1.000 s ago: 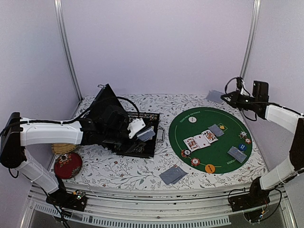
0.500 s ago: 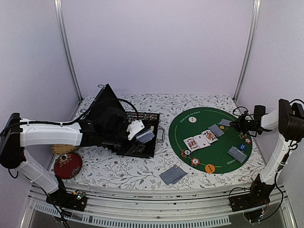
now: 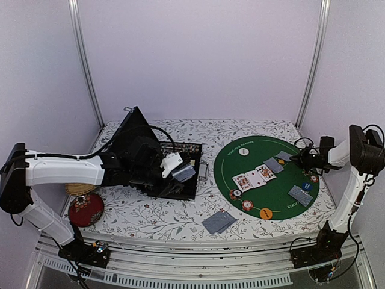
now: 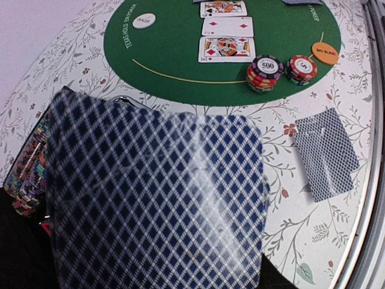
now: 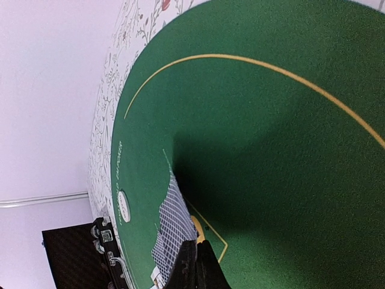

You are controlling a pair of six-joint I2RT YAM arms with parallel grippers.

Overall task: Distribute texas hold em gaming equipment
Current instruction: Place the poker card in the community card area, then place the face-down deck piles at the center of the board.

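Note:
My left gripper is shut on a stack of grey-blue-backed playing cards over the black case; the cards hide its fingers in the wrist view. My right gripper is shut on one playing card, held edge-on low over the right side of the mat. On the mat lie three face-up cards, face-down cards, chip stacks, a white button and an orange button. Another face-down pair lies on the cloth.
The green felt mat covers the right half of the table. The open black case with its raised lid stands left of centre, with rows of chips inside. A red round tin sits at the front left.
My right arm has swung down from high at the back right to the mat's right edge, carrying the card. The left arm has barely moved.

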